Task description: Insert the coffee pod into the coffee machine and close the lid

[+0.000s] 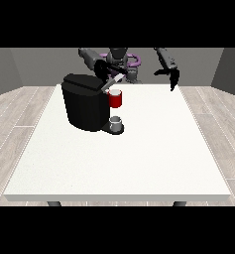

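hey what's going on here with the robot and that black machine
A humanoid robot stands behind a white table with a black coffee machine on it. The hand at the view's left reaches over the machine's raised lid, above the red pod holder. A small grey cup sits at the machine's base. The hand at the view's right hangs free above the table.

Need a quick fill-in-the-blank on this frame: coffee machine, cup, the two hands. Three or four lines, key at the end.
1. The coffee machine is ____ in colour.
2. The small grey cup stands on the machine's base, directly ____ the red pod holder.
3. The hand at the view's right hangs in the air and holds ____.
4. The machine stands on a ____ table.

Missing words: black; below; nothing; white
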Controlling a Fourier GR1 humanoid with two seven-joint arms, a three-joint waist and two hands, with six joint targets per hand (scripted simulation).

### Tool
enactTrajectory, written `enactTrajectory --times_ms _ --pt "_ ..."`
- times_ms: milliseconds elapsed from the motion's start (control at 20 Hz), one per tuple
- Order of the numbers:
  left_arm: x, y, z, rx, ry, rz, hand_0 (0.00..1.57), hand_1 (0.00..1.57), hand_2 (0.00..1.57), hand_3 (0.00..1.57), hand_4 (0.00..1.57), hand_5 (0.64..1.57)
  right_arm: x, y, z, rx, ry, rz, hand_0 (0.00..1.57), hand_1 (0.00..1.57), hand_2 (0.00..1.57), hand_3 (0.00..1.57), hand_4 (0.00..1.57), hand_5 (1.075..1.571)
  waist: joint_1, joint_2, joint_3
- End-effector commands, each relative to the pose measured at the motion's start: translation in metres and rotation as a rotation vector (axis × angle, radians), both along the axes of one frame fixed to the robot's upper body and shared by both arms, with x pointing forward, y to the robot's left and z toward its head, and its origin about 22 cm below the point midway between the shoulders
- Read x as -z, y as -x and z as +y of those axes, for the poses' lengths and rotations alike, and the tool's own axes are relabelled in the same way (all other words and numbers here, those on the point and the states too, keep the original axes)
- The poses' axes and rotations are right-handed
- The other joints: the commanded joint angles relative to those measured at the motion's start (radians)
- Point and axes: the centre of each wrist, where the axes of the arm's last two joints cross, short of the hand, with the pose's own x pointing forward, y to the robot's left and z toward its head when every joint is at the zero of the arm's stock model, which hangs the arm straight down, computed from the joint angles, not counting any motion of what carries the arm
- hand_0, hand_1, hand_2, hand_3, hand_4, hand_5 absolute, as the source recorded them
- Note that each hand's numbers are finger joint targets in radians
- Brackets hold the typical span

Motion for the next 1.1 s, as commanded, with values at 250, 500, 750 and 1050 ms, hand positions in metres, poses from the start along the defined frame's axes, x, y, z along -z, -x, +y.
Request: enactTrajectory --times_ms 250,500,750,1050 --pt "0.006 -0.008 0.01 -0.031 0.013 -0.01 0.0 0.0 0.0 0.0 0.35 1.571 -0.033 -0.007 0.055 -0.085 0.128 -0.076 0.0 0.0 0.0 0.0 0.37 1.571 -0.008 0.033 -0.0032" --pt "0.001 -0.018 0.003 0.009 0.017 -0.032 0.0 0.0 0.0 0.0 0.35 1.571 -0.061 -0.013 0.073 -0.122 0.146 -0.145 0.0 0.0 0.0 0.0 0.37 1.571 0.022 0.059 -0.0032" --pt "0.007 -0.013 0.024 -0.007 0.028 0.0 0.0 0.0 0.0 0.0 0.29 1.571 -0.043 -0.003 0.078 -0.183 0.161 -0.135 0.0 0.0 0.0 0.0 0.38 1.571 0.008 0.026 -0.0032" --pt "0.019 -0.004 -0.008 0.005 0.021 0.053 0.0 0.0 0.0 0.0 0.35 1.571 0.011 0.012 0.072 -0.283 0.168 -0.055 0.0 0.0 0.0 0.0 0.49 1.571 0.014 -0.033 -0.0026"
